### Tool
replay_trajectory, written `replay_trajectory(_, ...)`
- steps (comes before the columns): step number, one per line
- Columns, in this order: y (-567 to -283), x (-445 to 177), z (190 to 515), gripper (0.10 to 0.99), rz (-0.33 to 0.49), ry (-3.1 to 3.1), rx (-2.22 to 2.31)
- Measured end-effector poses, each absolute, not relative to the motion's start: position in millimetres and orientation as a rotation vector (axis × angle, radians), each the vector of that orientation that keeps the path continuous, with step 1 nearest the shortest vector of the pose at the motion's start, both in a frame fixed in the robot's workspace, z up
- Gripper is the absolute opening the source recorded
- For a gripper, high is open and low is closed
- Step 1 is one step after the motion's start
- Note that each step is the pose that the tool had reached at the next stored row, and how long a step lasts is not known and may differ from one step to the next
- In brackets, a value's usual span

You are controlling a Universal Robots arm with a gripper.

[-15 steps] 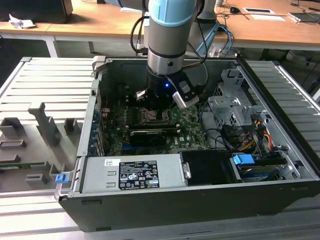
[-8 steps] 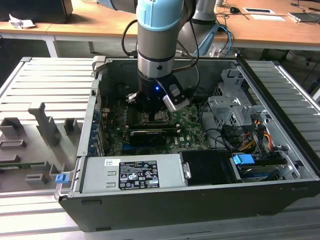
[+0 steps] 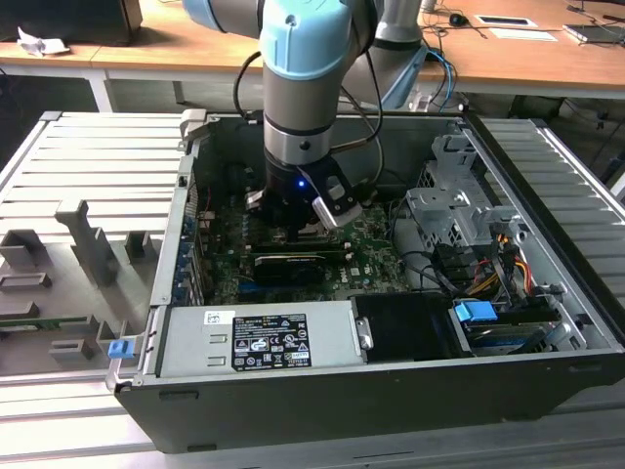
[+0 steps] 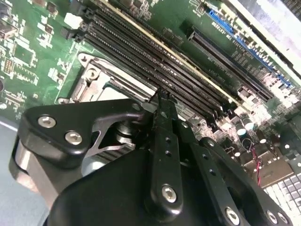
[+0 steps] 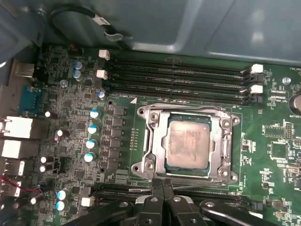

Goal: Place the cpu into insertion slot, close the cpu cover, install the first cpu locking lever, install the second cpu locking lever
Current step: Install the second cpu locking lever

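silvery cpu (image 5: pixel 188 144) seated in the insertion slot (image 5: pixel 149 165) under the lowered cpu cover (image 5: pixel 160 123), just beyond the tool (image 5: pixel 163 186), fingertips pressed together at the socket's near edge, holding nothing.

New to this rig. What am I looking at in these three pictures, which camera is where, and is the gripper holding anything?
It is one robot arm reaching down into an opened computer case. The exterior view is taken from a camera off the arm. Both wrist views come from cameras riding near the arm's wrist, looking past the gripper at the green motherboard. In the first wrist view, the cpu already sits in the insertion slot, and the cpu cover frames it. The black fingertips are pressed together at the edge of the slot, with nothing visible between them. Long black memory slots run beside the socket.
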State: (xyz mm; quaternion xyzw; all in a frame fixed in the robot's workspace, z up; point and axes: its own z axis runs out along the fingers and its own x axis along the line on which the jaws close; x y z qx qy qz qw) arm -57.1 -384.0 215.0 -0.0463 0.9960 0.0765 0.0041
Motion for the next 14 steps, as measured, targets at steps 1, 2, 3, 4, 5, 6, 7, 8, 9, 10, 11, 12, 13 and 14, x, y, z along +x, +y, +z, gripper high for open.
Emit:
replay_trajectory(1,-384.7,-57.3,214.8,0.106,0.274,3.117,-0.159)
replay_trajectory(2,-385.2,-57.6,214.6,0.106,0.286,3.116,-0.179)
replay_trajectory(3,-386.1,-58.0,214.4,0.106,0.290,3.115,-0.185)
replay_trajectory(4,-387.7,-59.0,214.1,0.106,0.292,3.115,-0.188)
replay_trajectory(5,-390.0,-61.2,213.8,0.106,0.295,3.114,-0.189)
replay_trajectory(6,-392.0,-63.5,213.5,0.106,0.309,3.112,-0.189)
replay_trajectory(7,-393.5,-65.5,212.9,0.106,0.329,3.109,-0.191)
replay_trajectory(8,-394.8,-67.4,212.2,0.106,0.355,3.106,-0.195)
replay_trajectory(9,-395.4,-68.3,212.0,0.106,0.369,3.103,-0.197)
replay_trajectory(10,-396.0,-69.6,211.6,0.106,0.379,3.102,-0.197)
replay_trajectory(11,-397.3,-71.9,210.9,0.106,0.389,3.100,-0.198)
replay_trajectory(12,-398.2,-73.6,210.4,0.106,0.394,3.099,-0.198)
replay_trajectory(13,-398.8,-75.7,209.9,0.106,0.399,3.097,-0.198)
replay_trajectory(14,-399.4,-77.4,208.3,0.106,0.412,3.095,-0.198)
